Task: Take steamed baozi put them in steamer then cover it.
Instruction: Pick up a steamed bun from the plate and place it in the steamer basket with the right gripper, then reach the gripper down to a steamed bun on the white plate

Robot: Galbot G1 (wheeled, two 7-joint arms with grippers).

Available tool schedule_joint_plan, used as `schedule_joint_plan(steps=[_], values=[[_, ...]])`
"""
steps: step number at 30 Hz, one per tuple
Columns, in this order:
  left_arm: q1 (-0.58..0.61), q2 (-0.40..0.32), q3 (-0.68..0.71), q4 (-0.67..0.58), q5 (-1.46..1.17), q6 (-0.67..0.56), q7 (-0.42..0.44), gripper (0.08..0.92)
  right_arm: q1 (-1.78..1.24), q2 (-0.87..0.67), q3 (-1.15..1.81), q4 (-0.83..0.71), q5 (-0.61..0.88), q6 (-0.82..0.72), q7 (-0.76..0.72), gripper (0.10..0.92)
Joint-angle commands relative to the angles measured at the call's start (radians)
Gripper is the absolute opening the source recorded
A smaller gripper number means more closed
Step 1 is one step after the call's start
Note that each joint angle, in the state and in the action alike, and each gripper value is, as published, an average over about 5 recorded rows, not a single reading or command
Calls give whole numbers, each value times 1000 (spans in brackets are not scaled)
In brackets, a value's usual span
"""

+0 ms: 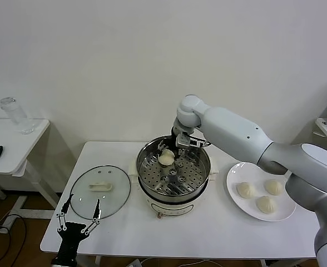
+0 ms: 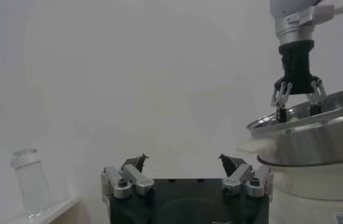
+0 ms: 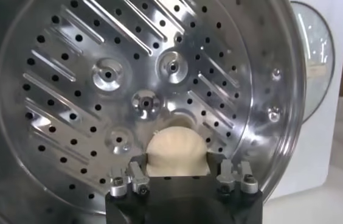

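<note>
Nearest the head camera, at the desk's (image 1: 124,233) near left edge, the left claw (image 1: 78,218) hangs idle with its thin metal fingers spread wide, just short of the flat round glass lid (image 1: 99,192) with its cream handle. Open white desk lies in front of the lid and pot. At the middle stands the steamer (image 1: 173,177), a shiny steel bowl with a hole-dotted, ribbed floor on a cream base. The right claw (image 1: 169,151) reaches down inside its far rim; one steamed bun (image 3: 176,151), smooth and pale, sits on the floor between the fingers, which look parted, though the claw's body hides where they meet the dough. Three more pleated buns (image 1: 259,196) rest well apart to the right on a white plate (image 1: 233,181), partly behind the arm.
</note>
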Motion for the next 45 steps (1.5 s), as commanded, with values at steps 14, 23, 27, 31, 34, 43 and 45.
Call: schedule_joint_plan(steps=[14,23,27,31,34,43,45], values=[[-14,6,-1,-1,-2,10,-1,823,314,-395,-147,223,613,-467,-121,823],[-18,12,7,3,0,9,-3,823,387,-624,-384,177,889,-802,-139,823],[-25,12,11,6,0,9,-4,823,291,-682,-418,219,889,-862,-96,823],[-29,10,13,10,0,8,-5,823,148,-694,-392,219,833,-906,-30,823],[-27,9,12,11,1,7,-6,823,50,-684,-336,198,789,-932,13,823],[-30,11,1,15,3,7,-7,823,-98,-656,-233,126,724,-934,73,823],[-29,9,3,17,4,7,-8,823,-128,-653,-205,114,709,-932,83,823]])
